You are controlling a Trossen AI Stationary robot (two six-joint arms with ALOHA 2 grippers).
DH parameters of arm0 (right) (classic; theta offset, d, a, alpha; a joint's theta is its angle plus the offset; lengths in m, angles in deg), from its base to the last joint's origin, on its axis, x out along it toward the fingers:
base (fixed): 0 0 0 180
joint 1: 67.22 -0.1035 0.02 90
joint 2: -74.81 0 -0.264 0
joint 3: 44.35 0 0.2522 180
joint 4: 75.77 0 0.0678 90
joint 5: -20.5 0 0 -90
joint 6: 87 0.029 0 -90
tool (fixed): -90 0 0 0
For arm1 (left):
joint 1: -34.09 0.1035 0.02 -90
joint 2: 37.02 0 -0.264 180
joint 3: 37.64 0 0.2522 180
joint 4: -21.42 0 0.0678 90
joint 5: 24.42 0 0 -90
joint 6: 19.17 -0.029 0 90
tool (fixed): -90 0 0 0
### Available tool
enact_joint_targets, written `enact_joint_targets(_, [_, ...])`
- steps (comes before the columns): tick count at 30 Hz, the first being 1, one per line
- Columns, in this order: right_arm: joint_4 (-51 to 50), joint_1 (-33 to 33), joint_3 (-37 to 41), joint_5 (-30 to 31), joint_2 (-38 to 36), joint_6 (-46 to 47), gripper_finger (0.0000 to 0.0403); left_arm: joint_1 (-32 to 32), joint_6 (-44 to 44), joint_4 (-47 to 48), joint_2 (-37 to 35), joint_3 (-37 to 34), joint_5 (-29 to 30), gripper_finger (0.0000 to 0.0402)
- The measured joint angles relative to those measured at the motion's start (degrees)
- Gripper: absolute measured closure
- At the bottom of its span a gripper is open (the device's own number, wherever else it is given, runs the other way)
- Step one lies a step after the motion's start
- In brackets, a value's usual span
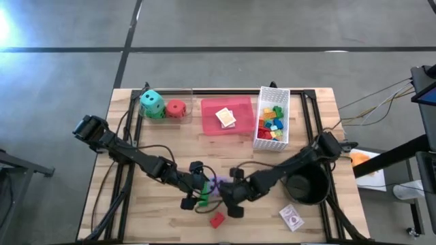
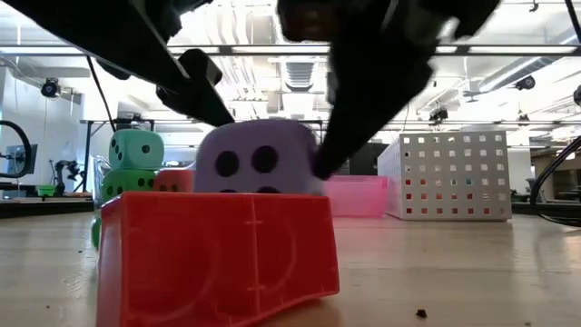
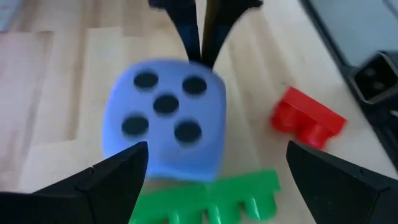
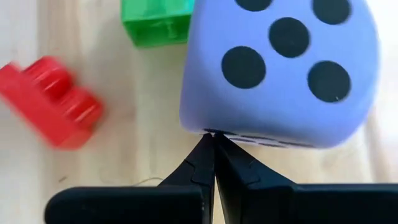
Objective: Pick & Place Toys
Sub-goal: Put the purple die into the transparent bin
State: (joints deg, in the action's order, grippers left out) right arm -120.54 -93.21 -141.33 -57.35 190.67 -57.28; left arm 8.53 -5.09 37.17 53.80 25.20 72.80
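Light: bright, from long ceiling lamps [image 2: 300, 68] that I see in my low view.
Glare: a white shine on the grey floor [image 1: 10, 24], at the corner.
Blur: the purple soft dice with black dots [image 3: 165, 118] looks fuzzy at my left wrist.
Up close: the red plastic brick [image 2: 218, 259] looks soft and huge.
Shadows: my arms look almost black against the lamps.

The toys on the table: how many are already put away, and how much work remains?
Done: bricks fill the white basket; a card pack lies in the pink tray; teal, green and red dice sit in the clear bin. In hand: the open left gripper faces the purple die, the shut right gripper touching it. Left: red brick, green brick, second card pack.
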Motion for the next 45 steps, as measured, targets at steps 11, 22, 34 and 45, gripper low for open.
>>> enact_joint_targets(11, [1.1,4.2,0.0,0.0,-0.6,-6.2,0.0395,0.9,13.0,4.5,0.0,0.0,11.2,0.0016])
enact_joint_targets(22, [0.4,3.2,0.0,-0.1,-5.0,-6.9,0.0395,1.4,2.1,6.0,0.0,0.0,11.2,0.0016])
enact_joint_targets(34, [0.1,1.7,0.0,0.0,-5.5,-7.2,0.0395,2.9,-0.4,4.2,0.4,0.0,10.8,0.0016])
enact_joint_targets(45, [0.0,1.0,0.0,1.1,-5.5,-7.2,0.0395,3.9,3.9,3.4,0.3,0.0,10.7,0.0016])
